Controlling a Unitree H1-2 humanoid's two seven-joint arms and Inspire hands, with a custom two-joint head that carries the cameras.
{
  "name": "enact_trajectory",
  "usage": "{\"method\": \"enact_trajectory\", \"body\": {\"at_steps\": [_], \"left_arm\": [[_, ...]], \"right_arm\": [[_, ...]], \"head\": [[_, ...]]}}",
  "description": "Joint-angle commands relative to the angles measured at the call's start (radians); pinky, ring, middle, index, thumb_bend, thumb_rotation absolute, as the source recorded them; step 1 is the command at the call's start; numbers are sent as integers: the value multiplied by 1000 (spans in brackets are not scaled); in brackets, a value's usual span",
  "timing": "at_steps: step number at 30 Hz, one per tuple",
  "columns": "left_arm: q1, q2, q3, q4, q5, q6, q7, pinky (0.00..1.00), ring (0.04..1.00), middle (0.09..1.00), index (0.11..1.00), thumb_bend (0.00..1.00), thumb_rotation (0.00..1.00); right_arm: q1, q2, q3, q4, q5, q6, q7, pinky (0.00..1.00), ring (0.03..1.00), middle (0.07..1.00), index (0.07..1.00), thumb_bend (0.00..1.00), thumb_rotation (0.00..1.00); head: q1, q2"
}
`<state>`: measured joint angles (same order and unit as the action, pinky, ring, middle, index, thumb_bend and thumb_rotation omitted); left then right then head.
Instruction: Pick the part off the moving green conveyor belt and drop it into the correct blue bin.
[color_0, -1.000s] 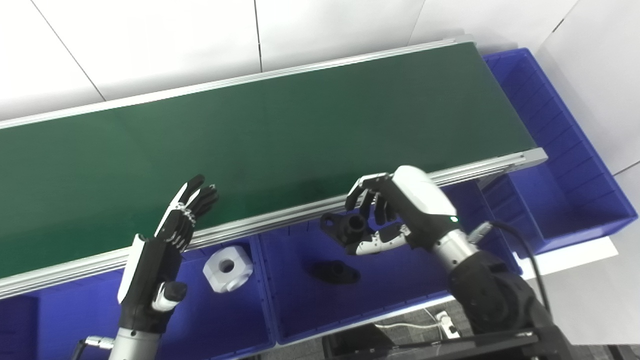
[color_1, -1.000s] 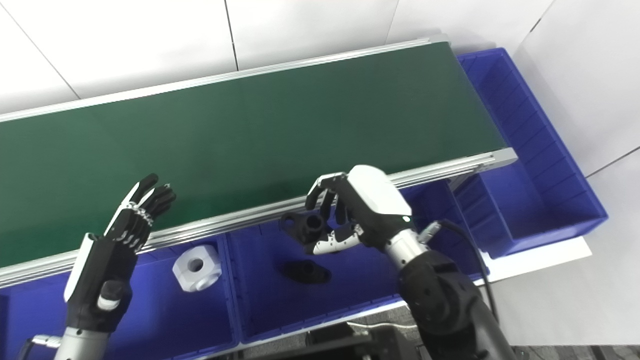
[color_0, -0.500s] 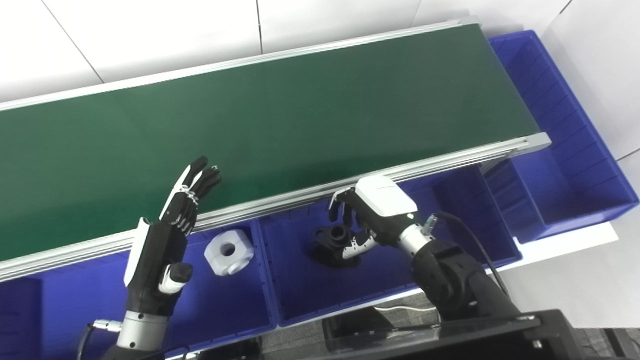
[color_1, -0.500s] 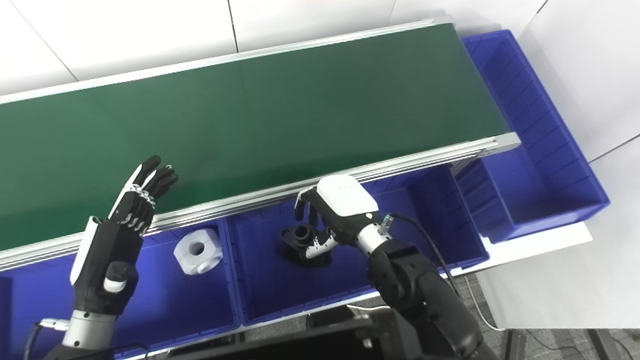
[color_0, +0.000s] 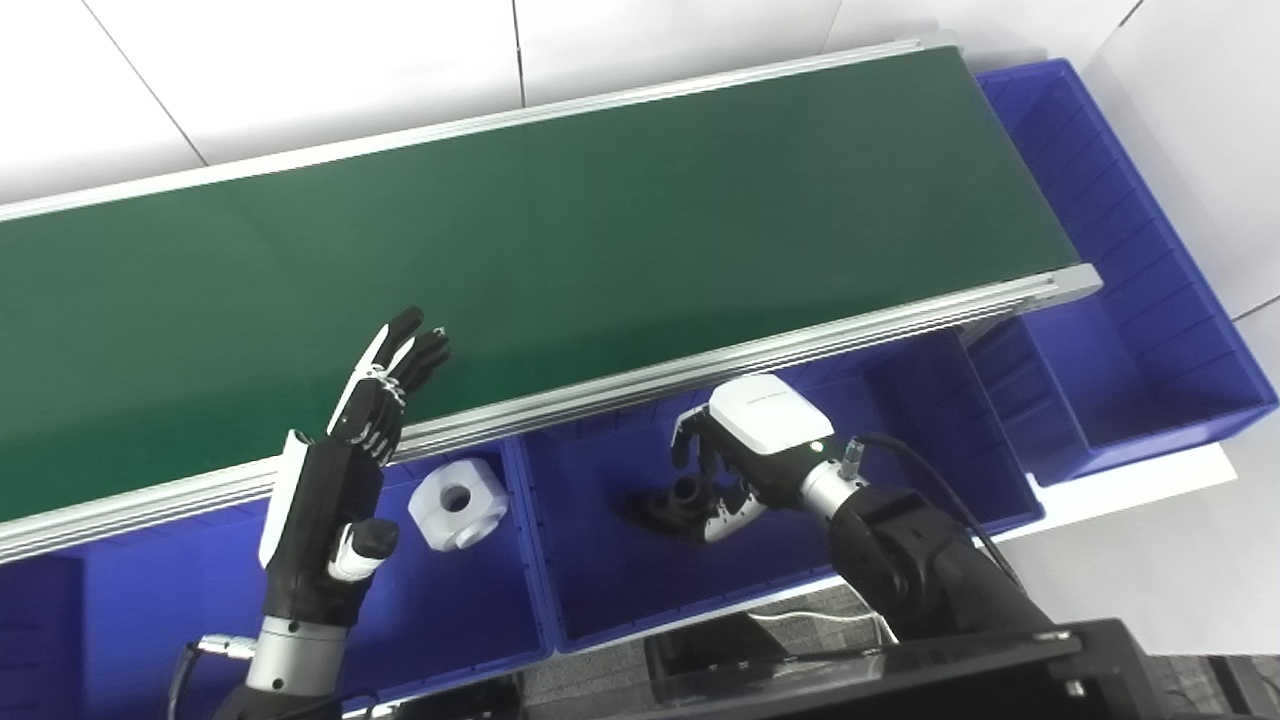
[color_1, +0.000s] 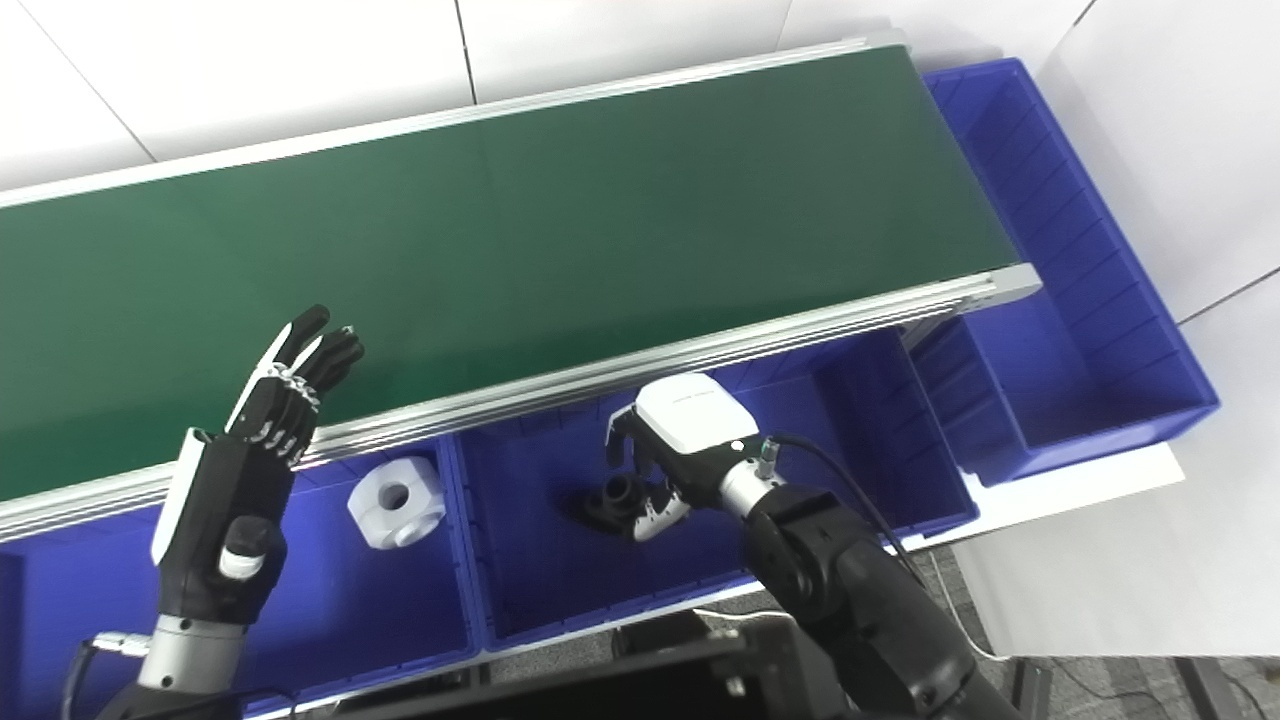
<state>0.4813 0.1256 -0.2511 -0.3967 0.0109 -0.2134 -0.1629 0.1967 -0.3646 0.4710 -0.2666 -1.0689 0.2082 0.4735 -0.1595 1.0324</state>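
The green conveyor belt (color_0: 520, 240) carries no part. My right hand (color_0: 745, 455) is low inside the middle blue bin (color_0: 620, 600), fingers curled over a black part (color_0: 682, 497) with the thumb under it. That part rests on or just above a second black part, which is mostly hidden beneath it. My left hand (color_0: 340, 470) is open and empty, fingers straight, raised over the belt's near rail. Both hands also show in the right eye view: my right hand (color_1: 680, 440) and my left hand (color_1: 255, 450).
A white hexagonal part (color_0: 457, 510) lies in the left blue bin (color_0: 440, 620). A long blue bin (color_0: 1150, 400) stands past the belt's right end. The aluminium rail (color_0: 800, 345) runs along the belt's near edge, above the bins. A cable (color_0: 940, 470) trails from my right wrist.
My right hand has moved from the rail down into the middle bin with the black part, bringing it onto the other black part. My left hand has barely moved. The camera has shifted slightly.
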Motion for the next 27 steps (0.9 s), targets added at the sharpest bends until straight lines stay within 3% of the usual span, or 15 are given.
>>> {"method": "enact_trajectory", "body": {"at_steps": [1,11,18,23,27], "left_arm": [[11,6,3,-38,4,-15,-4,931,890,889,931,922,915],[11,10,6,-38,6,-14,-7,917,884,888,930,922,913],[9,13,5,-34,-4,-7,-15,914,890,889,931,917,906],[15,12,2,-23,2,-10,-16,913,891,893,935,937,904],[20,12,2,-12,7,-12,-14,920,896,896,938,951,902]], "right_arm": [[-5,-1,-7,-42,-20,25,30,796,808,842,804,1000,691],[3,15,-22,-39,-41,13,39,807,798,831,801,1000,756],[23,20,-38,-78,-17,-10,10,756,762,801,781,1000,765],[68,13,-75,-189,120,-29,5,662,745,790,780,1000,782],[108,0,-102,-290,263,-18,39,591,722,788,783,1000,862]], "head": [[4,1],[12,-2],[34,-13],[96,-37],[147,-55]]}}
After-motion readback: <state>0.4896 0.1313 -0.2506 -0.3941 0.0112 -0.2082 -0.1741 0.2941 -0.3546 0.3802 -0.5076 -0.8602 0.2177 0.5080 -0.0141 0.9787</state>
